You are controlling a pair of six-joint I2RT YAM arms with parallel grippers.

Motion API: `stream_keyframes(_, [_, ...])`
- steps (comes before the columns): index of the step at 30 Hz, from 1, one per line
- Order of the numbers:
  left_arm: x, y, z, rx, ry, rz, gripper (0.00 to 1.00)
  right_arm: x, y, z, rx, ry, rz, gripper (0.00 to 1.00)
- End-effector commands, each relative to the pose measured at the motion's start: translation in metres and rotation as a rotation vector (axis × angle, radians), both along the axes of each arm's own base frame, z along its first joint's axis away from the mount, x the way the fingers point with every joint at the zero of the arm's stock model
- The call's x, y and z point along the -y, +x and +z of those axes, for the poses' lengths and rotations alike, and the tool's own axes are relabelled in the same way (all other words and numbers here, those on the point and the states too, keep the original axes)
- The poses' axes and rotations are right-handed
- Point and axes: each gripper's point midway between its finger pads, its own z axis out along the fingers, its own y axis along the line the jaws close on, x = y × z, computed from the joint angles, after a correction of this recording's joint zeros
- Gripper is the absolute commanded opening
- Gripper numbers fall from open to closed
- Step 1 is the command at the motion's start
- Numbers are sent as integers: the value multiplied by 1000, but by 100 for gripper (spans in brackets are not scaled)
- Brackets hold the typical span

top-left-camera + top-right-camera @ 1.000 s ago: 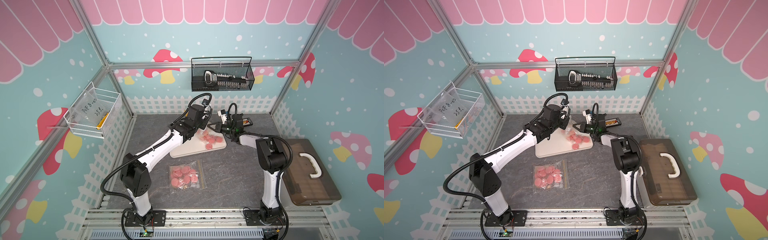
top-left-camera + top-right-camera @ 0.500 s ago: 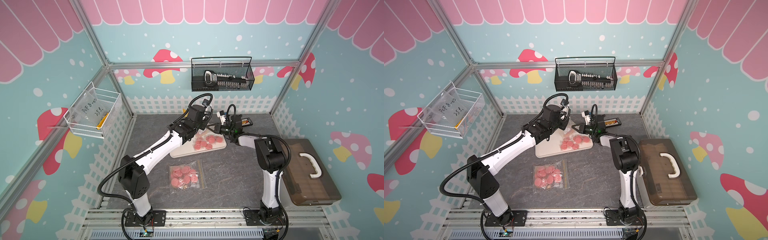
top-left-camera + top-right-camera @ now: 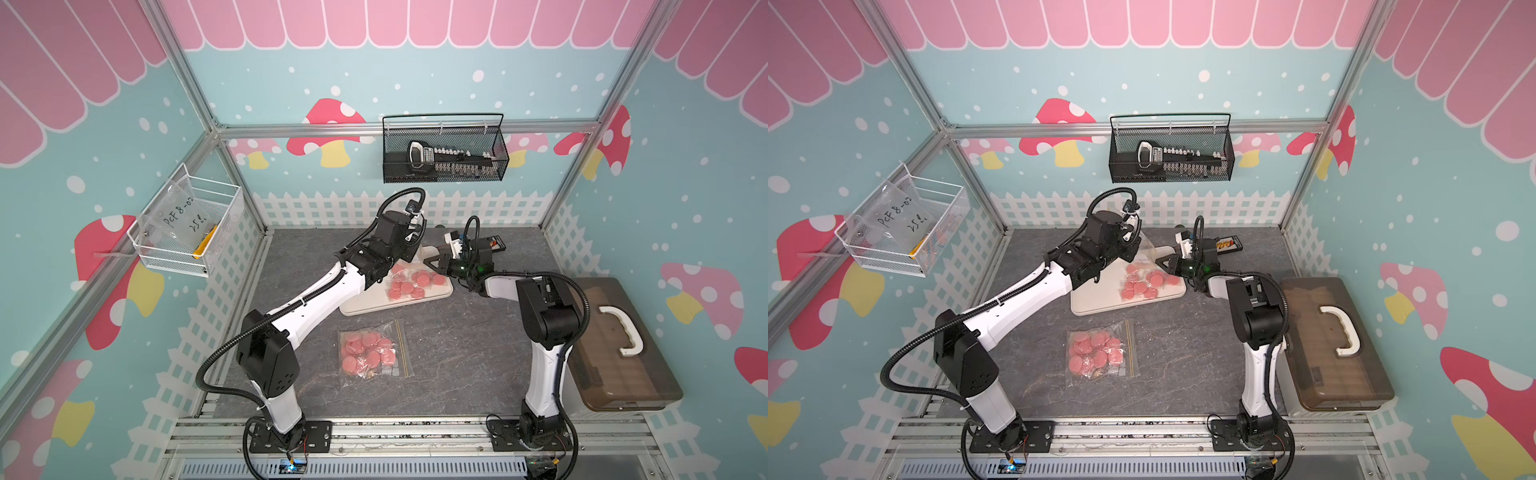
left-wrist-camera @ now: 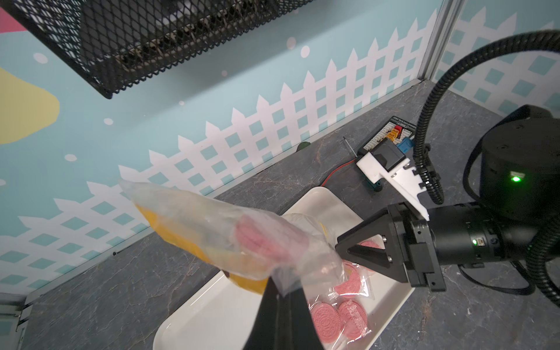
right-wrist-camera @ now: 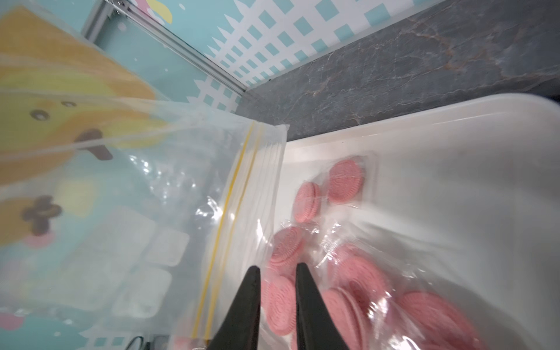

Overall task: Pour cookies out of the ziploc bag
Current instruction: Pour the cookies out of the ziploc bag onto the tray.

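Seen from above, a clear plastic ziploc bag with a yellow zip stripe [image 4: 209, 227] hangs tilted over the far end of a white rectangular plastic tray [image 3: 374, 305]. Our left gripper [image 4: 285, 288] is clamped tight on one edge of it, so the left arm is the nearer. Most of the small round salmon-pink cookies [image 3: 409, 282] lie on the tray, and a few show inside the bag.

Our right gripper [image 5: 278, 268] sits just beside the zip mouth. In a top view the bag lies at about eleven o'clock from it. Its jaws are slightly apart and hold nothing. A second ago they were shut. The left grip is unchanged.
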Motion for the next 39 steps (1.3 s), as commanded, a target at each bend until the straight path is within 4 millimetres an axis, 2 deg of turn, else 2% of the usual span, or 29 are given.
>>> stream_keyframes(1, [9, 2, -19, -36, -18, -25, 0, 4, -4, 17, 43, -30, -2, 33])
stream_keyframes(5, [8, 4, -24, -49, -22, -27, 0, 11, -13, 25, 62, -84, -19, 41])
stream_keyframes(11, [5, 4, -26, -73, -15, -24, 0, 27, -35, 42, 139, -212, -50, 58])
stream_keyframes(19, [1, 8, -32, -89, -7, 4, 0, 41, -51, 62, 246, -401, -84, 61])
stream_keyframes(25, [3, 8, -32, -108, -12, -2, 0, 26, -60, 80, 393, -455, -27, 58])
stream_keyframes(39, [1, 4, -29, -115, 1, -7, 0, -9, -45, 103, 586, -411, 60, 51])
